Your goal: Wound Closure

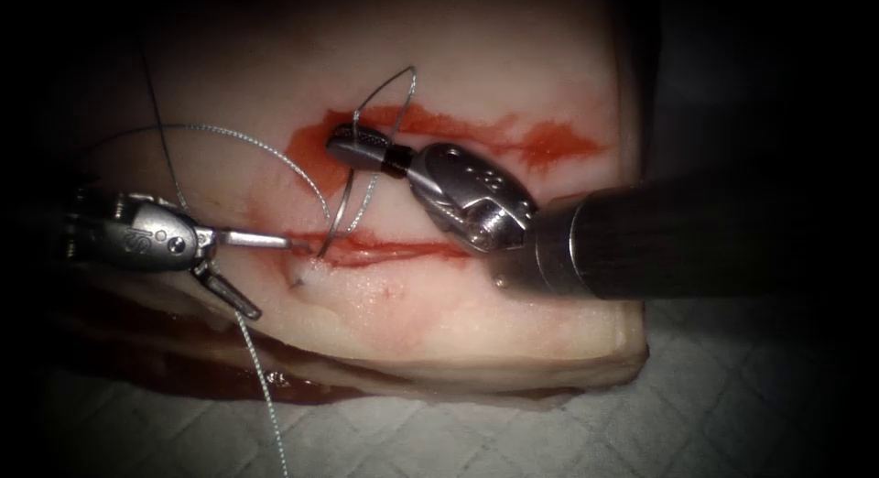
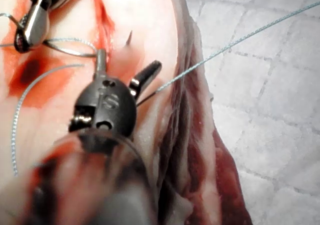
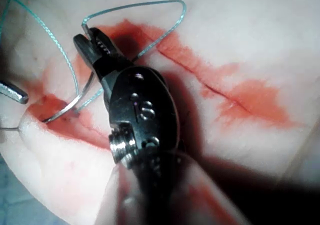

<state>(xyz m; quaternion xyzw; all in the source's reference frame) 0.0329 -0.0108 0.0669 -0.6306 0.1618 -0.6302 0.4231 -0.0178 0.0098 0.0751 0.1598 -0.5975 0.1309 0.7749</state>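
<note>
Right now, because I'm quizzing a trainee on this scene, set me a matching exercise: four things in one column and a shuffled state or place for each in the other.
Things:
1. left tool
2. right tool
3. needle
4. thread

States or places:
a. shut on the needle near its thread end
b. jaws open, holding nothing
c. trails off the tissue over the white cloth
d. curves down from the right tool into the tissue

Pairs: 1-b, 2-a, 3-d, 4-c
</note>
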